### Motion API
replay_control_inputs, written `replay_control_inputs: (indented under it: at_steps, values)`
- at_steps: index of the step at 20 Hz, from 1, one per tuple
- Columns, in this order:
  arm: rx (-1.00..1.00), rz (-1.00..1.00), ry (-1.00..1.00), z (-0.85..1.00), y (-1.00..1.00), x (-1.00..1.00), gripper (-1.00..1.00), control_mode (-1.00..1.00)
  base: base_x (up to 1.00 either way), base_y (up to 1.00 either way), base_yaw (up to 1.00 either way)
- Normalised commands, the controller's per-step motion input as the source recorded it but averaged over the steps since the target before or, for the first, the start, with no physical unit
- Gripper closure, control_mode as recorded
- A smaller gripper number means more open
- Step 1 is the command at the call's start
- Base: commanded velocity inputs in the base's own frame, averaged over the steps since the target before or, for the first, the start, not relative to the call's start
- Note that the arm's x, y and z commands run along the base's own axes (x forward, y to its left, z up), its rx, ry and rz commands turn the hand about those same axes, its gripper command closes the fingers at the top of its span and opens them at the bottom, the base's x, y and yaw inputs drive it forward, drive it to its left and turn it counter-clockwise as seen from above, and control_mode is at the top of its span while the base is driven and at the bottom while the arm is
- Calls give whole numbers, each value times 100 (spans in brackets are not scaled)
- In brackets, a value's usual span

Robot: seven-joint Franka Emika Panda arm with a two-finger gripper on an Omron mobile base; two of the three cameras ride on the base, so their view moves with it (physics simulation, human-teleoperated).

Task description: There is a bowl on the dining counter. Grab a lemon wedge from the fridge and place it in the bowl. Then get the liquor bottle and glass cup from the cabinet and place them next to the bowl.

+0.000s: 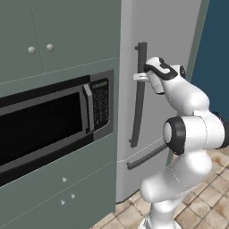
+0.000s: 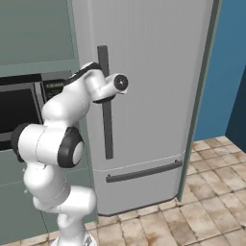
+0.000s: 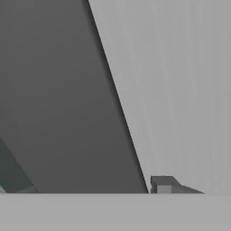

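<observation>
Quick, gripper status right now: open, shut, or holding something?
Gripper: at the fridge's vertical bar handle, fingers around it, but whether it is clamped shut cannot be told.

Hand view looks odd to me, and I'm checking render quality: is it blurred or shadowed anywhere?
Hand view: the dark handle is sharp-edged, throwing no visible shadow on the fridge door. Left base view: sharp, evenly lit, no glare, with the end effector at the handle.
</observation>
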Motion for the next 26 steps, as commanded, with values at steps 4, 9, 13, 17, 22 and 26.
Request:
replay_control_inputs:
  at_steps: [4, 9, 13, 17, 22, 26]
  values:
    - [0, -9, -8, 0, -68, -51, 100, -100, 0, 0, 0]
    - [0, -6, -6, 0, -100, -74, 100, -100, 0, 0, 0]
    - [0, -1, 0, 0, -100, -72, 100, -100, 0, 0, 0]
    - [0, 0, 0, 0, -100, -70, 100, -100, 0, 0, 0]
    - [0, 0, 0, 0, -100, -70, -100, -100, 0, 0, 0]
    - [3, 0, 0, 18, -46, -97, -100, -100, 0, 0, 0]
